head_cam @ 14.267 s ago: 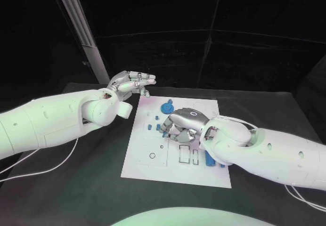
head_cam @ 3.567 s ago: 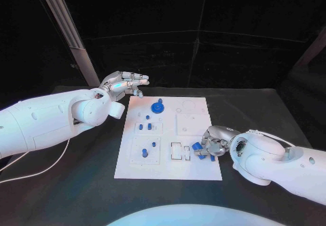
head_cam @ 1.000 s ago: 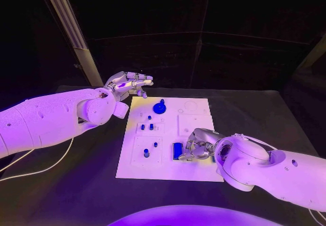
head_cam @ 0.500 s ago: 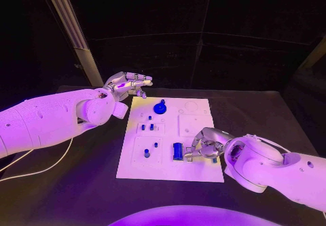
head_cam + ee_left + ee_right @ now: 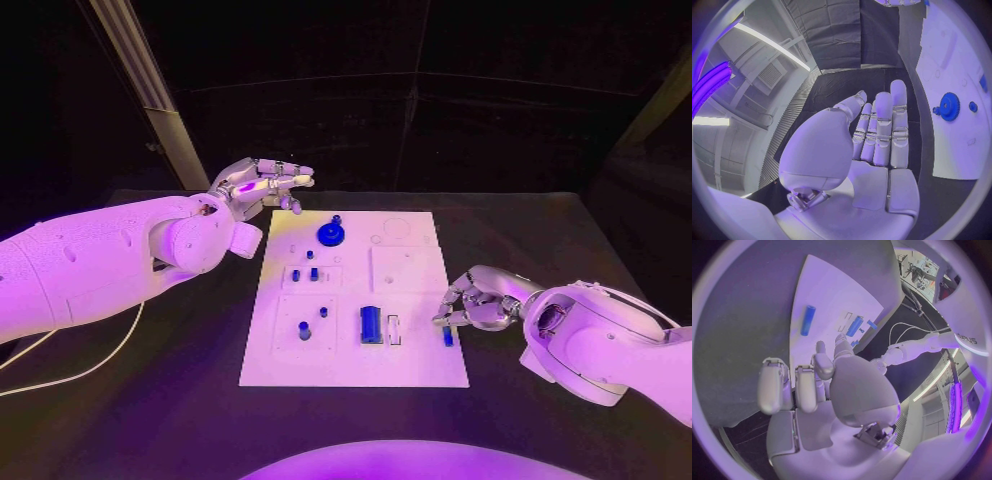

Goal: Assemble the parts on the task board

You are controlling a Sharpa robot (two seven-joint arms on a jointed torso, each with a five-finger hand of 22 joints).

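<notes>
The white task board lies in the middle of the table. A blue gear sits near its far end, and several small blue pegs stand in its left blocks. A long blue block rests in a slot near the front, and a short blue bar lies loose by the right edge. My right hand hovers at that edge with loosely bent fingers, holding nothing. My left hand is raised beyond the far left corner, flat and empty. The right wrist view shows the bar and the block.
An empty slot outline lies just right of the blue block. A pale upright post stands behind the table's far left corner. A white cable trails across the table under my left arm.
My right hand has let go of the long blue block, which now rests in its slot, and has drawn back to the board's right edge. The left hand has stayed put.
</notes>
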